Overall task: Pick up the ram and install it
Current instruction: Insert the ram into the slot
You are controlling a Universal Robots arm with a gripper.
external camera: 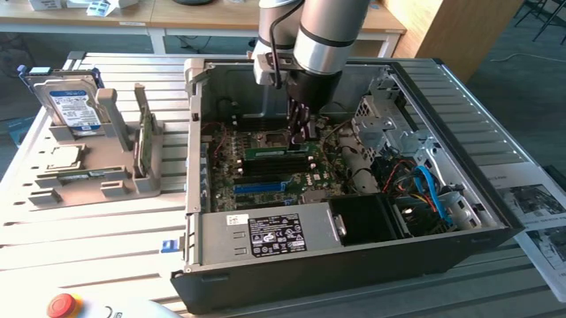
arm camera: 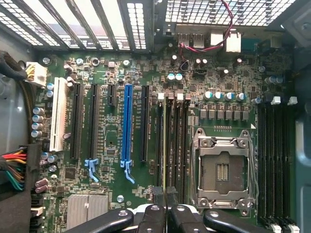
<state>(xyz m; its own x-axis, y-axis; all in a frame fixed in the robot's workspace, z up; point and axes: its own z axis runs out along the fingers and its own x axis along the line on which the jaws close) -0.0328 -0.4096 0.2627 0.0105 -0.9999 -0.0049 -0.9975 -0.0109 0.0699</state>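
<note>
The ram point(external camera: 276, 152), a thin green stick, stands on edge across the motherboard's memory slots inside the open computer case point(external camera: 199, 132). My gripper point(external camera: 299, 140) reaches down from above and is shut on the ram's upper edge near its end on the exterior view's right. In the wrist view the ram point(arm camera: 164, 145) shows edge-on as a thin pale line running along a black slot, and the dark fingers point(arm camera: 156, 196) of my gripper point(arm camera: 165, 195) press together on it. Whether the stick is fully seated in the slot I cannot tell.
A blue slot point(arm camera: 127, 121), black slots and the bare processor socket point(arm camera: 223, 167) flank the ram. Cables point(external camera: 425, 189) and the power supply point(external camera: 274, 233) crowd the case. On the exterior view's left, a grey fixture point(external camera: 115, 182) holds a hard drive point(external camera: 73, 106).
</note>
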